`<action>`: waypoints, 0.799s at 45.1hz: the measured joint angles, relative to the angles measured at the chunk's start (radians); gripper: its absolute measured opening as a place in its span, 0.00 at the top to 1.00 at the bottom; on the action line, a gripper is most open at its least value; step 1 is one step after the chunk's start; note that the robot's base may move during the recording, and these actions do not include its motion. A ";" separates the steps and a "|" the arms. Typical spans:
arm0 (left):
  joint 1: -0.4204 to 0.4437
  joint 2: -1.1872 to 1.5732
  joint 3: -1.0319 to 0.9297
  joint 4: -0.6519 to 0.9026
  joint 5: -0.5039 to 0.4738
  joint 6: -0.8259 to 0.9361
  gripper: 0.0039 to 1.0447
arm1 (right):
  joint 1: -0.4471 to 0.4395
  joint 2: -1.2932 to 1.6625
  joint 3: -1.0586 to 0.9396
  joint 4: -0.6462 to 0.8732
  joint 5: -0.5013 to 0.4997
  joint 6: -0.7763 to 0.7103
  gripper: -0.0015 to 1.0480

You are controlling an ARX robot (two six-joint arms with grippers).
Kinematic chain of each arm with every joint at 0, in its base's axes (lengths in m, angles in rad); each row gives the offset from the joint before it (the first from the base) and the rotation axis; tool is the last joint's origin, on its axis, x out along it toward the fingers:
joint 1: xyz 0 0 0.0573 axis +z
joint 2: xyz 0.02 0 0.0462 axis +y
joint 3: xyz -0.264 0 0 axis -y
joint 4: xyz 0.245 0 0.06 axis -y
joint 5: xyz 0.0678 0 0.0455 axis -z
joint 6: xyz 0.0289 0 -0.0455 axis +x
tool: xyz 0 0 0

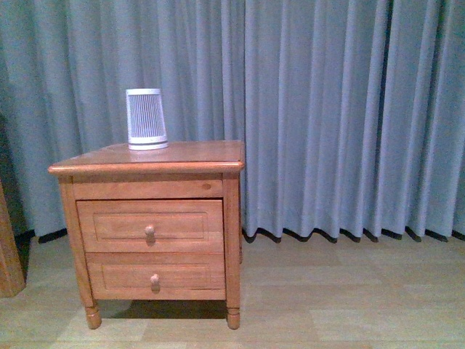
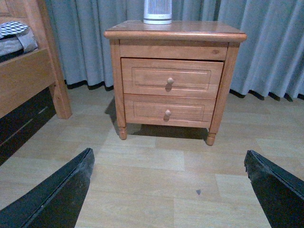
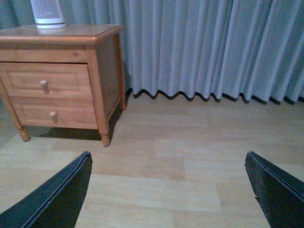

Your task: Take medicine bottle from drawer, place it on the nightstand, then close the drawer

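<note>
The left end effector (image 2: 168, 153) is hanging with its fingers (image 2: 61, 190) spread wide and gripping nothing. The right end effector (image 3: 167, 154) is gaping the same way, also empty. Both are hovering over the floor (image 2: 156, 190), well apart from the nightstand (image 1: 203, 153).

From the left end effector the drawer (image 2: 171, 77) is sitting dead ahead at 12 o'clock, with its knob (image 2: 170, 81) lining up between the fingers. From the right one it is lying off toward 10 o'clock, so the left arm is looking better placed.

The drawer is sitting shut. The medicine bottle is not showing anywhere; it is presumably inside, so its long axis cannot be told. The pull would be running toward 6 o'clock.
</note>
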 joint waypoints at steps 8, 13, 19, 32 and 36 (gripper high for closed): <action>0.000 0.000 0.000 0.000 0.000 0.000 0.06 | 0.000 0.000 0.000 0.000 -0.002 0.000 0.07; 0.000 0.000 0.000 0.000 0.001 0.000 0.06 | 0.000 0.000 0.000 0.000 -0.002 0.000 0.07; 0.000 0.000 0.000 0.000 0.000 0.000 0.06 | 0.000 0.000 0.000 0.000 -0.002 0.000 0.07; 0.006 0.048 0.034 -0.100 0.035 -0.064 0.06 | 0.000 0.000 0.000 0.000 -0.001 0.000 0.07; 0.030 0.276 0.055 -0.013 0.053 -0.159 0.06 | 0.000 0.000 0.000 0.000 -0.002 0.000 0.07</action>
